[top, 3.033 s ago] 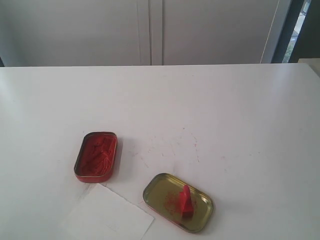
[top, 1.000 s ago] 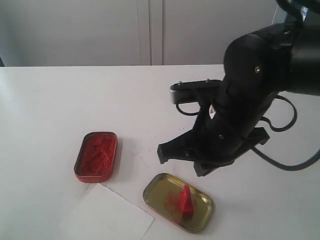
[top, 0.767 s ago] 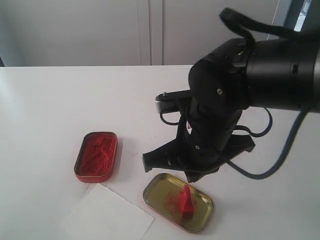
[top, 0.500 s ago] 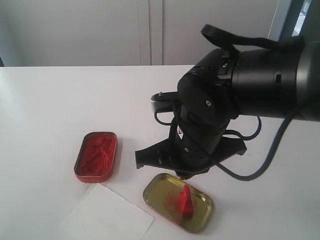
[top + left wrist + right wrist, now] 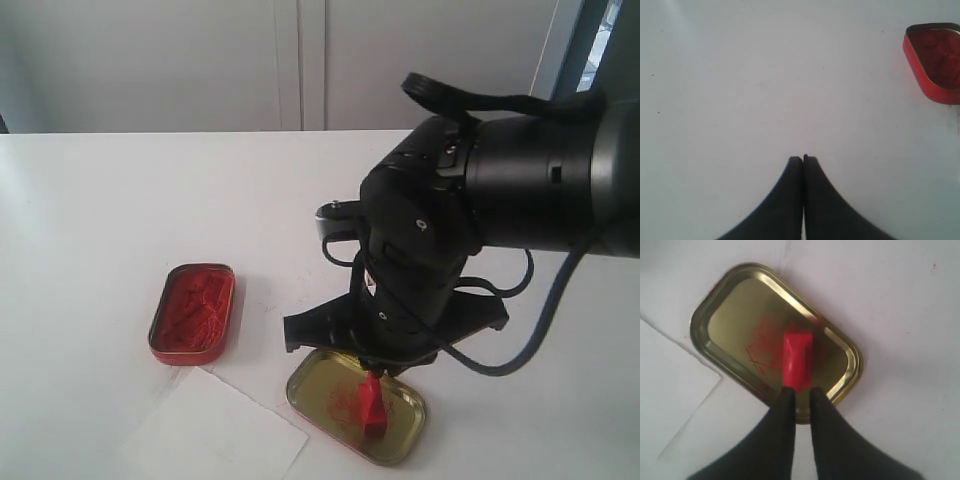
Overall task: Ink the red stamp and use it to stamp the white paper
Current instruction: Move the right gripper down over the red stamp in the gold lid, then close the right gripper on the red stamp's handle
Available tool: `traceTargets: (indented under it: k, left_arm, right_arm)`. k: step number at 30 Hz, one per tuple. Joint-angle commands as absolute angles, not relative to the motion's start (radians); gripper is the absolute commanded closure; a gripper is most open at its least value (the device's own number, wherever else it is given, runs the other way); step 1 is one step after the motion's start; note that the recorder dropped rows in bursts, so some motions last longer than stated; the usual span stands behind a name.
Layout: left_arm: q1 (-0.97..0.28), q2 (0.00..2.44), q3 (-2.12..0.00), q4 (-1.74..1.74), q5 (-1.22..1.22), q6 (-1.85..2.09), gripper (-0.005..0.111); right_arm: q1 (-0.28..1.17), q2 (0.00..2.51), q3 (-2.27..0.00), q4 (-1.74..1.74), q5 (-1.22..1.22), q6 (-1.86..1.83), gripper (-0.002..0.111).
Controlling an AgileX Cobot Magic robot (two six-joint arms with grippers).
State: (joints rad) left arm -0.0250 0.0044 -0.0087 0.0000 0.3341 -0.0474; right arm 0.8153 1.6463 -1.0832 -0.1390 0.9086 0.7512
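Note:
The red stamp (image 5: 371, 402) lies in the brass-coloured tin lid (image 5: 403, 443), among red smears. In the right wrist view the red stamp (image 5: 797, 360) sits just beyond my right gripper (image 5: 798, 391), whose jaws stand slightly apart with nothing between them. The arm's black body (image 5: 430, 260) hangs right over the lid. The white paper (image 5: 215, 435) lies at the front left, beside the lid (image 5: 735, 315). My left gripper (image 5: 803, 159) is shut over bare tabletop, away from the stamp.
An open red tin of lumpy ink paste (image 5: 192, 312) sits left of the lid, touching the paper's far corner; the left wrist view shows the same red tin (image 5: 937, 60). Faint red specks mark the white table (image 5: 340, 285).
The right arm swung in from the right and came down over the brass lid. Its jaws, shut a moment ago, have parted a little above the stamp.

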Motion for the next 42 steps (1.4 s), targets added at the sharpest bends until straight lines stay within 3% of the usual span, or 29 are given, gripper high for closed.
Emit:
traceTargets:
  k: [1,4,42]
  left_arm:
    - [-0.023,0.0,0.0,0.0,0.339,-0.048,0.107]
    - [-0.023,0.0,0.0,0.0,0.339,-0.048,0.107]
    - [-0.023,0.0,0.0,0.0,0.337,-0.048,0.107]
  right_arm:
    - [0.794,1.647,-1.07,-0.147,0.902,0.767,0.08]
    - [0.786,1.647,-1.066,-0.122,0.878,0.75,0.074]
    - [0.756,1.79,-1.034,0.0,0.78,0.658,0.074]
